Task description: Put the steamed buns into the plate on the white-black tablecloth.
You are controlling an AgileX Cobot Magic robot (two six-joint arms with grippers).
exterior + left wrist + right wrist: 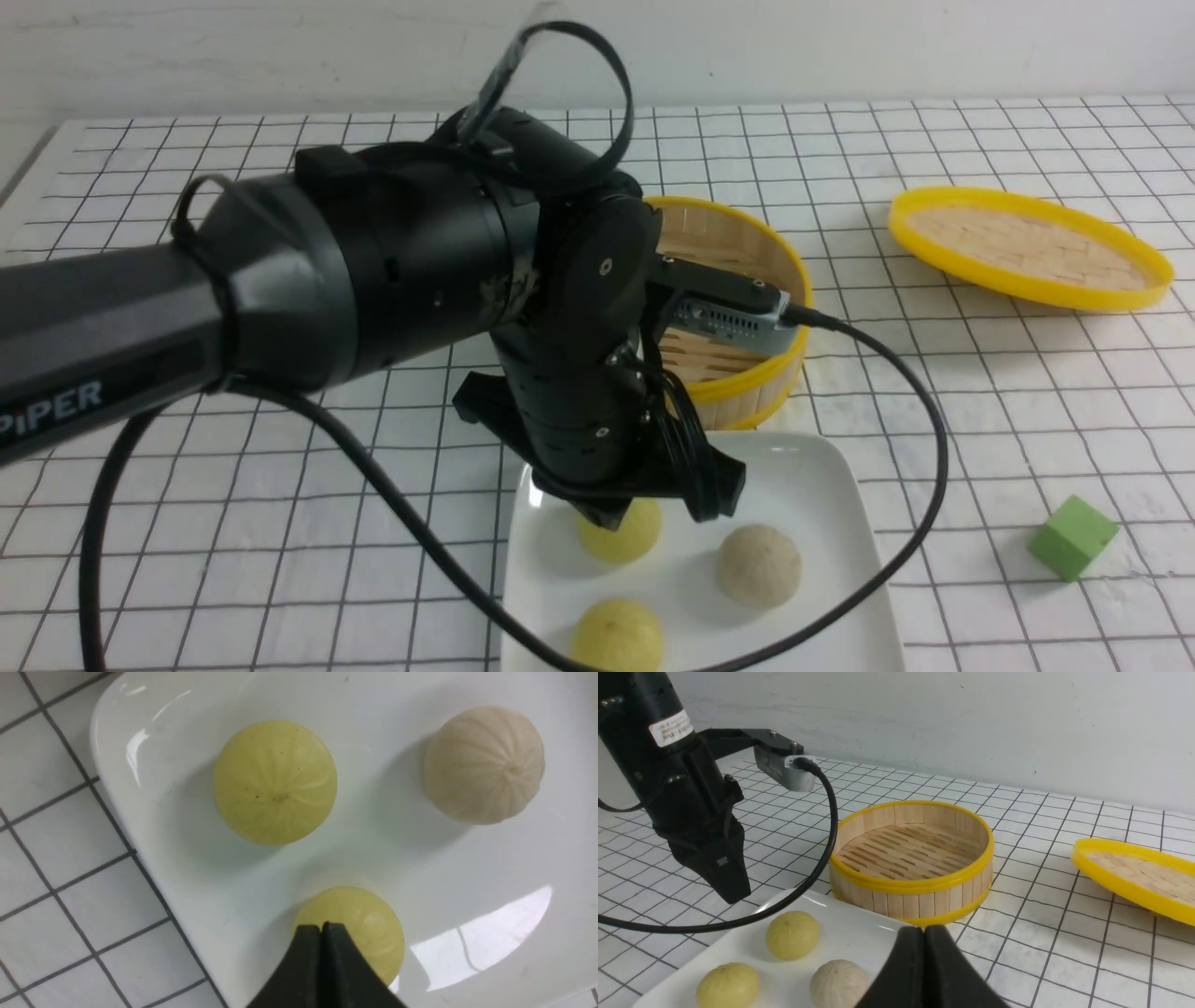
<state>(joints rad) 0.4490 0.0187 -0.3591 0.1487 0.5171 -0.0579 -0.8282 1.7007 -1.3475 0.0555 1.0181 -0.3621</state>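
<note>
Three steamed buns lie in the white plate (826, 471) on the white-black tablecloth (980, 420): a pale yellow one (633, 539) at the plate's far side, a second yellow one (616, 637) at the near edge, and a beige one (758, 565). My left gripper (609, 516) hangs shut and empty just over the far yellow bun (362, 924). Its wrist view also shows the other yellow bun (275, 782), the beige bun (484, 764) and the plate (196, 868). My right gripper (924, 929) is shut on nothing, high above the table.
An empty bamboo steamer basket (747, 247) stands just behind the plate. Its yellow-rimmed lid (1027, 245) lies at the back right. A small green cube (1072, 537) sits right of the plate. The left arm's black cable (920, 401) loops over the plate.
</note>
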